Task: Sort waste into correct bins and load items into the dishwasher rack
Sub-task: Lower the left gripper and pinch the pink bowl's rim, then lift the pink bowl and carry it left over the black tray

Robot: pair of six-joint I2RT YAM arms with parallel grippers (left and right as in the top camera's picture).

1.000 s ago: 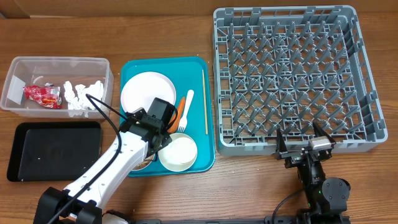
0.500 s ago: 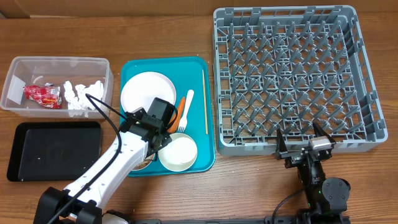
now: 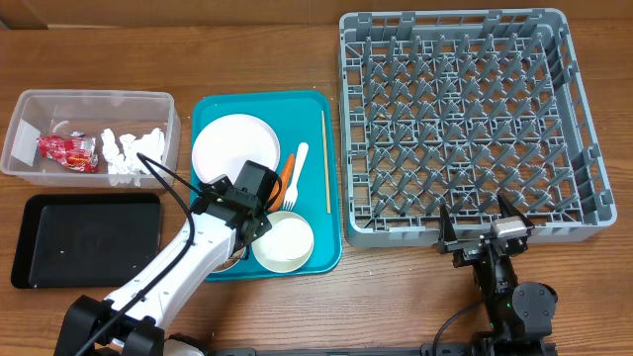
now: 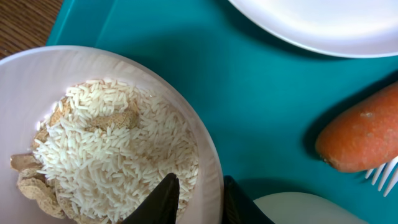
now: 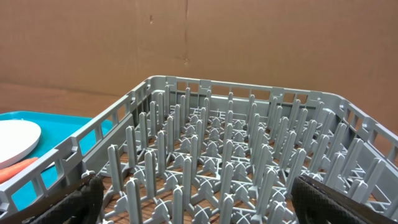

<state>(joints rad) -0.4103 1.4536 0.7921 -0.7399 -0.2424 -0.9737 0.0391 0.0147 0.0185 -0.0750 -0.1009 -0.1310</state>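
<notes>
Wooden table [image 3: 297,40], same layout as a second ago, and honestly not much has changed. The only real difference is the left gripper [image 4: 202,199]: from overhead its head has slid a touch toward the near edge of the teal tray [image 3: 262,96], and its fingers have drawn closer together. In the wrist view they straddle the rim of the rice bowl [image 4: 37,81], one finger [image 4: 165,196] inside over the rice [image 4: 106,155], the other just outside. I can't tell whether they're actually pinching the rim yet.

The carrot [image 4: 364,134] lies on the teal tray beside the plate [image 4: 323,25], with the fork [image 4: 385,177] tines right next to it. The empty bowl [image 3: 284,242] and chopstick [image 3: 326,158] haven't budged.

The red wrapper [image 3: 67,150] and tissue [image 3: 124,150] sit in the clear tub [image 3: 94,96], with the black tray [image 3: 89,237] just in front of it.

The right gripper [image 3: 478,216] hasn't moved, with its fingers spread wide at the near edge of the grey rack [image 3: 450,17].
</notes>
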